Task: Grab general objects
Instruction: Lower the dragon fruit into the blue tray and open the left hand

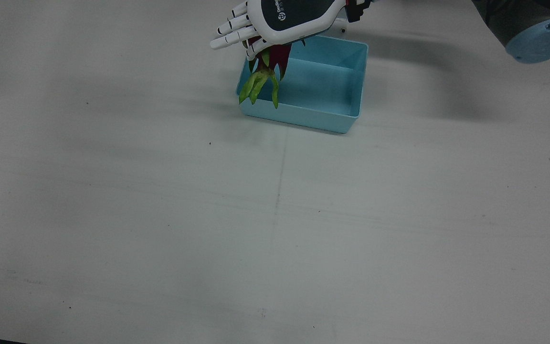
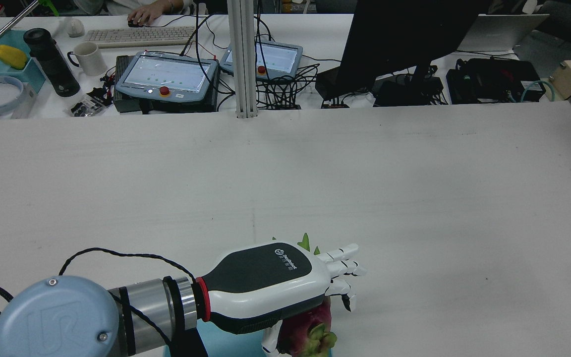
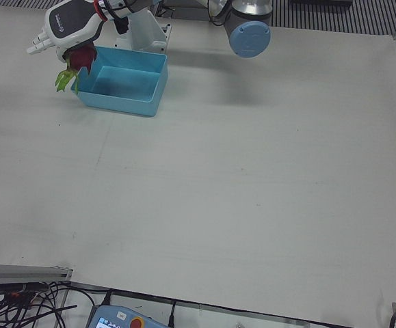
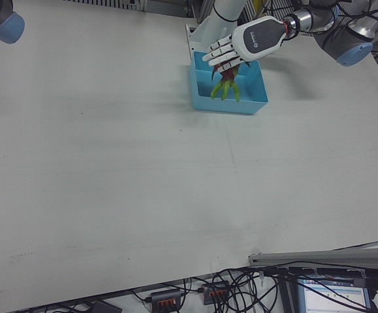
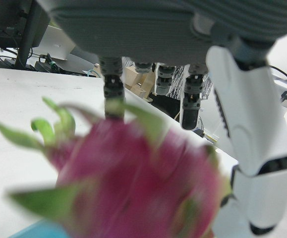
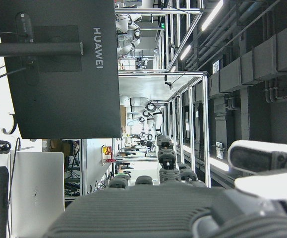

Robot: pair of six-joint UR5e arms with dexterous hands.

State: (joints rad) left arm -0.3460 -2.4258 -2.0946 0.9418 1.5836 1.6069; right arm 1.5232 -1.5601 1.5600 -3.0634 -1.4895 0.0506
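Observation:
A magenta dragon fruit with green leaf tips hangs under my left hand, over the left end wall of a light blue bin. The hand's fingers stretch out straight and apart, not curled round the fruit. In the left hand view the dragon fruit is blurred just below the palm while the fingers look sharp. The rear view shows the fruit under the left hand. My right hand appears only in its own view, fingers extended, holding nothing.
The bin holds nothing visible and stands near the arms' pedestals. The left arm's blue elbow cap juts over the table. Beyond the table's far edge sit monitors, control tablets and cables. A person's hand rests at a keyboard.

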